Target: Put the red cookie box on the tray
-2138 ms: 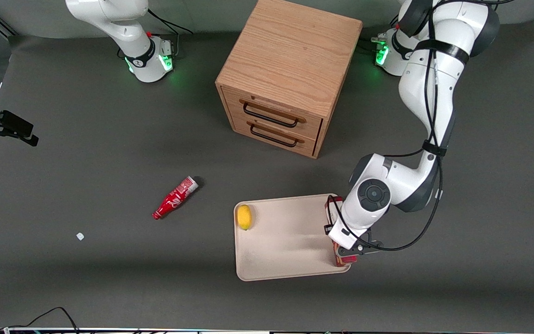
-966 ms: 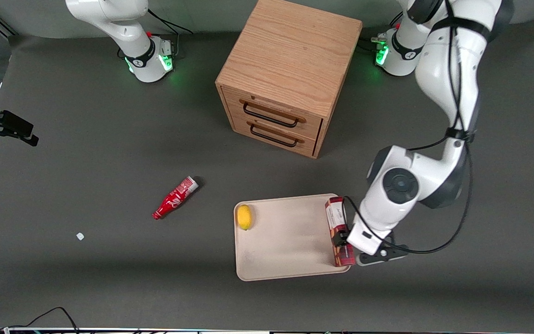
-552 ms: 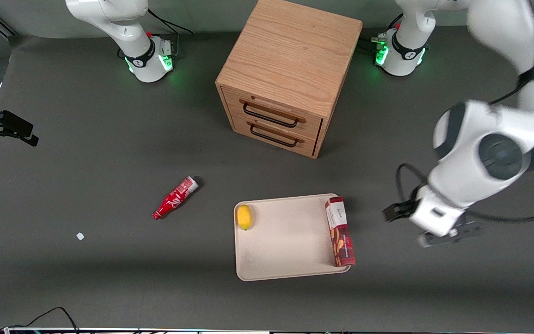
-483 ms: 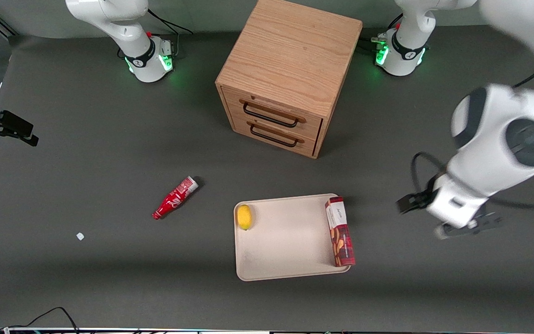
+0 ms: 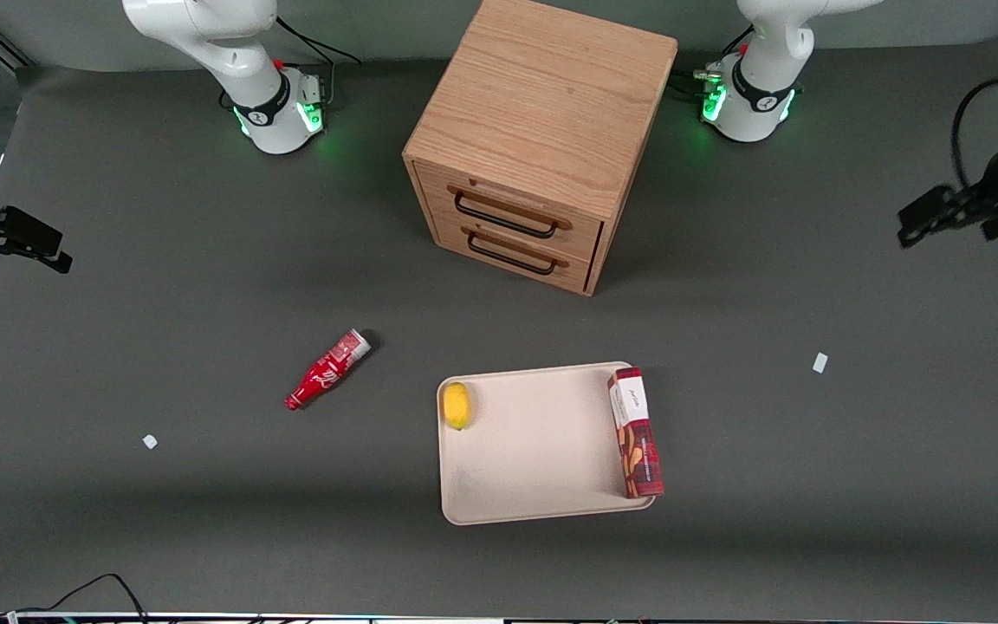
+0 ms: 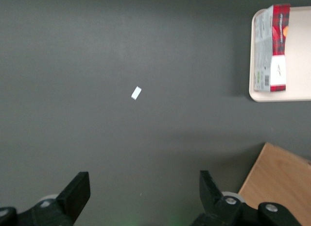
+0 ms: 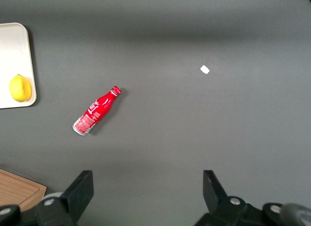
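Even, soft overhead light covers the dark grey surface without glare. The wooden drawer cabinet throws a faint shadow toward the working arm's end. Green glows mark both arm bases. The pincer, raised near that end, looks motion-blurred.

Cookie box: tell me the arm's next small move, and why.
Probably none beyond parking. The cookie box lies flat on the tray along its edge toward the working arm, beside no obstacle; the lemon sits apart. The tool is open, empty, high above bare table.
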`<state>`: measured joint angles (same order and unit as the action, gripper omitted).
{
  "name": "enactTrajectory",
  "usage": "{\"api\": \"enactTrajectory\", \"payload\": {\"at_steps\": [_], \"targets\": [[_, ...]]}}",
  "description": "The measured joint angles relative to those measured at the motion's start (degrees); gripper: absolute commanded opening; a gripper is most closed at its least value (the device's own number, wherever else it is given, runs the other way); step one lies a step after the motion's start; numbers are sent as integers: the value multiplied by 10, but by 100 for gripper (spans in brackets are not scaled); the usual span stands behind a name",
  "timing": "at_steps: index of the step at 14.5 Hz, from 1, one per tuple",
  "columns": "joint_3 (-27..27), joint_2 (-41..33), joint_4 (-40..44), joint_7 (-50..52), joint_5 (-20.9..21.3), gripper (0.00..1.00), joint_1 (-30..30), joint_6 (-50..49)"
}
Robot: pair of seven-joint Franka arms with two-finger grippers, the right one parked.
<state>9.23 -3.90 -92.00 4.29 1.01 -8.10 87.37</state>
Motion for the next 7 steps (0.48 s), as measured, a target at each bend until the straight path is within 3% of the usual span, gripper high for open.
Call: {"api": "enactTrajectory", "payload": {"at_steps": [7], "targets": [[-3, -50, -14, -31, -6, 100, -13, -25]]}}
